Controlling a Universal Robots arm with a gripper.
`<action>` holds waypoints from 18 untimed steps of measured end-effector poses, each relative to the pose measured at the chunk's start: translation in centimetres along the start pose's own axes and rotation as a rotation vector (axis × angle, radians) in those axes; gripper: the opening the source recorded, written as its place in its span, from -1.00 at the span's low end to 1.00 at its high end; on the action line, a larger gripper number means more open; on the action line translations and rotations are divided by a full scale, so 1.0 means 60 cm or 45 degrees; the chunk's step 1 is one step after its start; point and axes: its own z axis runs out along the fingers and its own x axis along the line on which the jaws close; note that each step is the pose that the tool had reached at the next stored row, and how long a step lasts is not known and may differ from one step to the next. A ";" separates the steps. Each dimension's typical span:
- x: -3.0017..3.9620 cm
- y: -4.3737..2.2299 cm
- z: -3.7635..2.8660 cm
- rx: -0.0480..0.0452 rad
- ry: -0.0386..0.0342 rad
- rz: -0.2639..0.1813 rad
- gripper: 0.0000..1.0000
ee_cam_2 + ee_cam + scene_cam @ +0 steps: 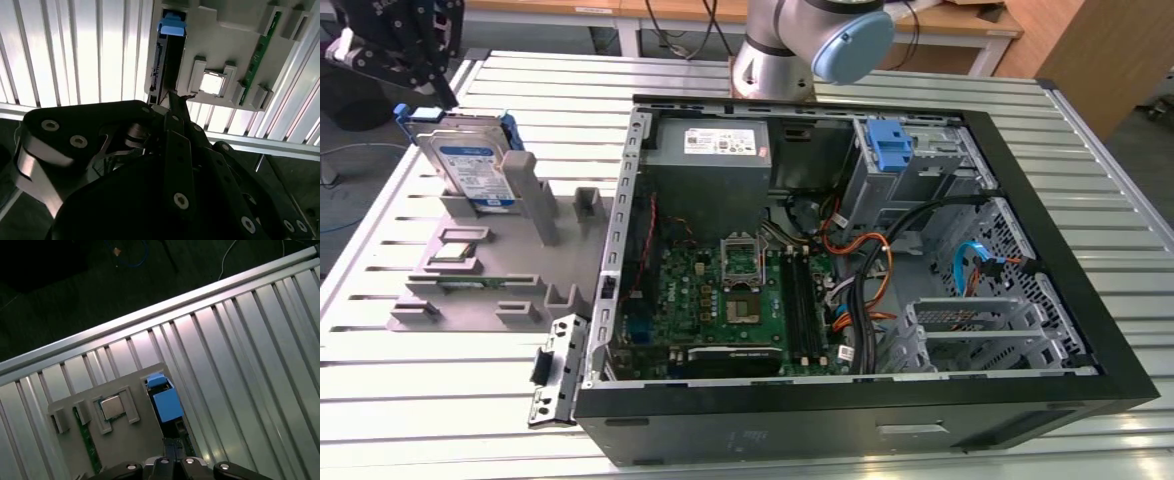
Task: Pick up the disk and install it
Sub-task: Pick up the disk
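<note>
The disk (467, 165) stands on edge in a slot of the grey holder (494, 270) at the exterior view's left, label facing the camera, blue rails along its sides. My black gripper (434, 90) hangs just above its top edge, apart from it and holding nothing. The second wrist view shows the fingertips (174, 97) pressed together, shut, over the disk's dark edge (162, 60) and its blue rail (172, 26). In the first wrist view the gripper (172, 442) sits beside the disk's blue end (165, 402).
An open computer case (1014, 170) lies on the slatted metal table (440, 400), with a grey power-supply box (720, 145) and a blue-tabbed drive bay (891, 148) inside. The holder also carries a small silver chip (460, 250). The arm's base (781, 60) stands behind the case.
</note>
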 end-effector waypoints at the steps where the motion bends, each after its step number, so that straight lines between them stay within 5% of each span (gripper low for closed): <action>1: 0.000 0.000 0.000 -0.001 0.0010 -0.023 -0.80; 9: 0.000 0.000 0.002 -0.009 0.0099 -0.205 -0.80; 18: 0.000 -0.002 0.006 -0.016 0.0116 -0.333 -0.80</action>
